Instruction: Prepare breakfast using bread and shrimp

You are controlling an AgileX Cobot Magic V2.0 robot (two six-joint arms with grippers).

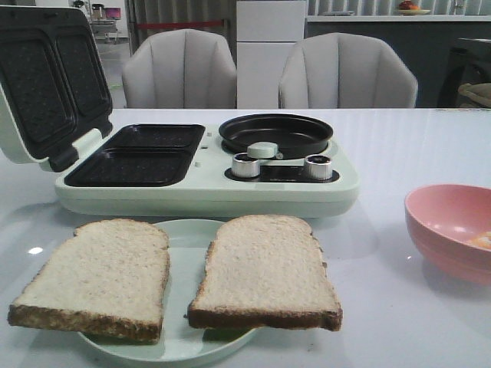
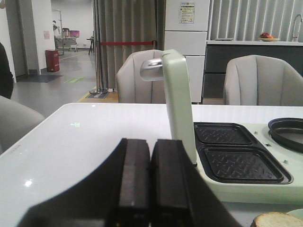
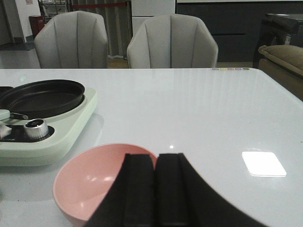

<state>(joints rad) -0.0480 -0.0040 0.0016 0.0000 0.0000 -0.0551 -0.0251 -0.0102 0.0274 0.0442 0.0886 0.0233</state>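
Looking down, we see two slices of bread (image 1: 100,276) lying side by side on a pale plate (image 1: 184,337), in front of the open green cooker (image 1: 207,180). Something orange, maybe shrimp (image 1: 482,241), sits in the pink bowl (image 1: 453,230). Our left pincer (image 2: 150,182) and right pincer (image 3: 156,189) are both clenched and hold nothing.

Two slices of bread (image 1: 100,276) (image 1: 265,272) lie side by side on a plate (image 1: 180,341) at the table's (image 1: 399,146) near edge. Behind the plate stands the breakfast maker (image 1: 207,165) — its lid (image 1: 50,77) raised at the left, two grill wells (image 1: 142,153) beside it, a round pan (image 1: 276,134) to the right with two knobs (image 1: 280,166) in front. Well right of the bread sits a bowl (image 1: 453,230) — something small lies in it at the frame edge. Two chairs (image 1: 268,69) stand behind the table.
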